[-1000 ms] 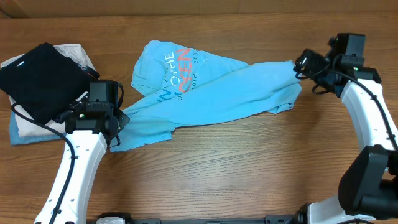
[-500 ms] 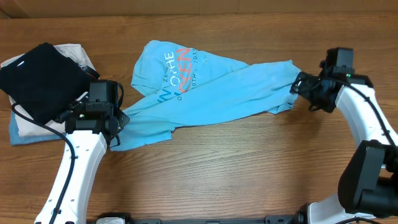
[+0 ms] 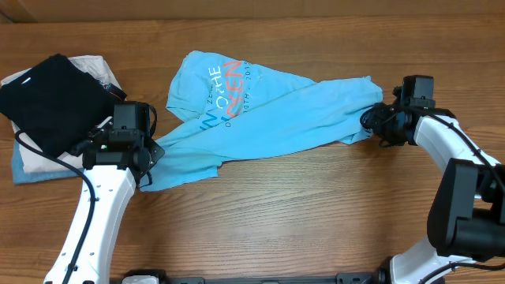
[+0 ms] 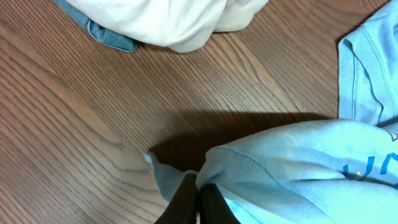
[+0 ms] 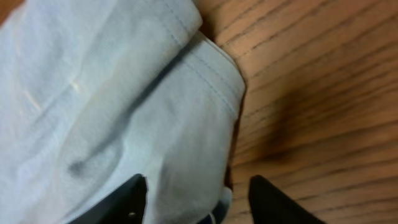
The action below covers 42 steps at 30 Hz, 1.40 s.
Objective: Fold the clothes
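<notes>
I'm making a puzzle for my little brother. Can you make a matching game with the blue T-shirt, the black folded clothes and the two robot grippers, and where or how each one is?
Things:
1. blue T-shirt
2. black garment
3. left gripper
4. right gripper

Places or states:
A. fingers apart, either side of a blue cloth edge
B. folded, on top of a cream garment
C. shut, pinching blue cloth
D. lying rumpled across the middle of the table

Pairs: 1-D, 2-B, 3-C, 4-A

I count one sky-blue T-shirt on my one wooden table, one black folded garment, one cream garment and one blue cloth. Two arms, so two grippers: left gripper, right gripper.
</notes>
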Tool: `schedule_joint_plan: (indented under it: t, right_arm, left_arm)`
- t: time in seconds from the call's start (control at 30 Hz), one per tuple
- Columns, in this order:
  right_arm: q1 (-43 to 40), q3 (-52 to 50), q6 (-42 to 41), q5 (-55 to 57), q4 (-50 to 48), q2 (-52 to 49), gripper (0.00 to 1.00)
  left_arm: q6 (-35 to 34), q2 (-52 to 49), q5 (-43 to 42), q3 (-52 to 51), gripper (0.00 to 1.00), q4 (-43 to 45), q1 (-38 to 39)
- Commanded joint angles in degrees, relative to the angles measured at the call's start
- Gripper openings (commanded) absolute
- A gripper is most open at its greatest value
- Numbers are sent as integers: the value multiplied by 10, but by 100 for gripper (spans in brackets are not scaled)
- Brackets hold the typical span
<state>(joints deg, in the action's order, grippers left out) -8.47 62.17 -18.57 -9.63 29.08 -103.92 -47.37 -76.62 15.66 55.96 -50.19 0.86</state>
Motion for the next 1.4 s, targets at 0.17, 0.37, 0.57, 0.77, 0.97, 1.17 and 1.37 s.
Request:
schedule_joint_plan:
  t: [0.17, 0.37, 0.57, 0.77, 0.97, 1.17, 1.37]
  right_arm:
    - [3, -3, -8, -12, -3, -2, 29]
    - [3, -13, -10, -12, -6, -4, 34]
    - [3, -21, -14, -12, -19, -8, 29]
    - [3, -21, -15, -9, -18, -8, 4]
    - [-13, 10, -42, 33, 28, 21, 4]
    - [-18, 103, -37, 84, 182, 91, 4]
    - [-18, 131, -38, 111, 269, 97, 16]
  left_arm:
    - [11, 1, 8, -1, 4, -2, -1]
    - [11, 1, 8, -1, 4, -2, -1]
    - [11, 1, 8, -1, 4, -2, -1]
    - [11, 1, 8, -1, 4, -2, -1]
    - [11, 1, 8, -1, 4, -2, -1]
    - [11, 1, 8, -1, 4, -1, -1]
    - [11, 1, 8, -1, 4, -1, -1]
